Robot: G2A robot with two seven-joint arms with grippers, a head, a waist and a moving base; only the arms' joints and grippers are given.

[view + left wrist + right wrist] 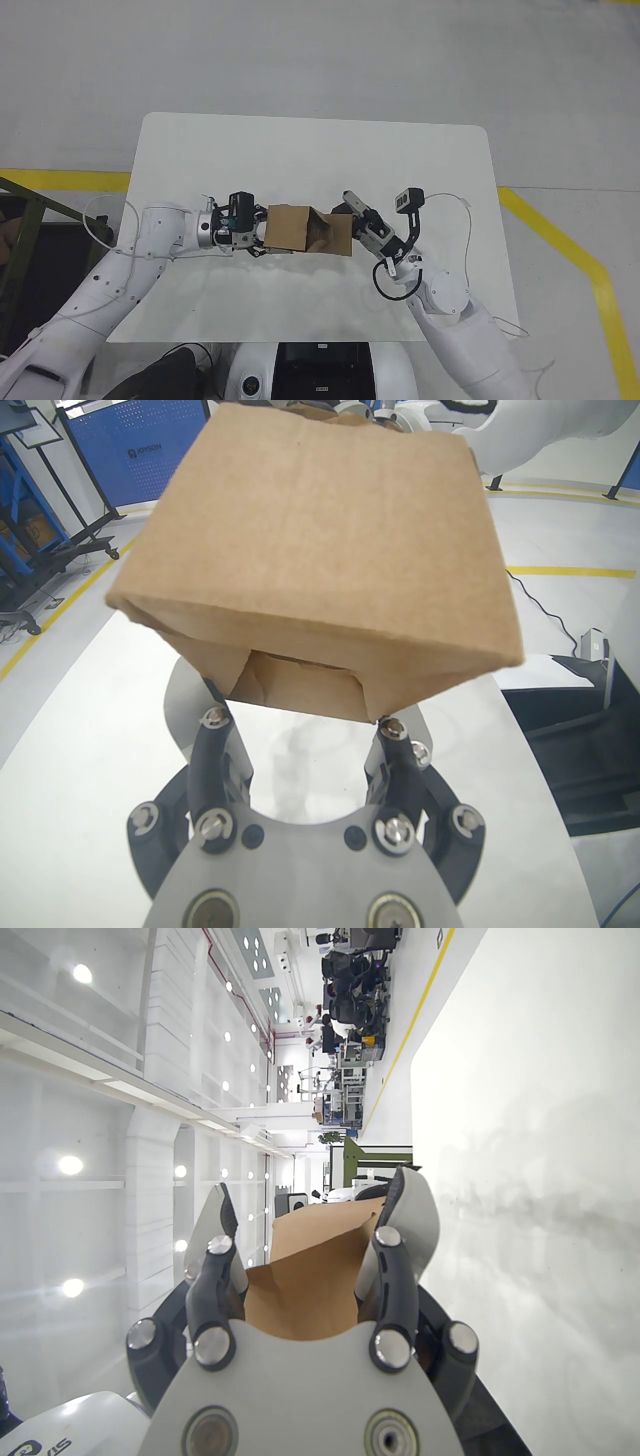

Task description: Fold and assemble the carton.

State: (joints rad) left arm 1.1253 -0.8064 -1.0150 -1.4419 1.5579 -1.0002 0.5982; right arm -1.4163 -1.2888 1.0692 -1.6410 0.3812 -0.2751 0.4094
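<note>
A white counter (300, 150) stood on a grey floor marked with yellow tape; the carton (305, 230) sat a little toward 6 o'clock from the counter's middle, spanning the space between the two arms. The left pincer (300, 720) met the carton at its 9 o'clock end; its fingers (210, 760) straddled that end and seemed clenched on it, though their tips were hidden behind the board. The right pincer (310, 1198) was at the 3 o'clock end, released; a loose flap (320, 1248) ran between its jaws, one finger against the board and the other clear of it.

The main risk looked like slip; only one pincer appeared to hold, and by thin board at an edge, so a push from 3 o'clock could twist the carton or work it free. A squeeze landing off the crease would probably bend the flap in the wrong place; too hard a squeeze might crush the wall. The 9 o'clock end showed a gap between its folded panels; pressure along the carton could spring them open.
</note>
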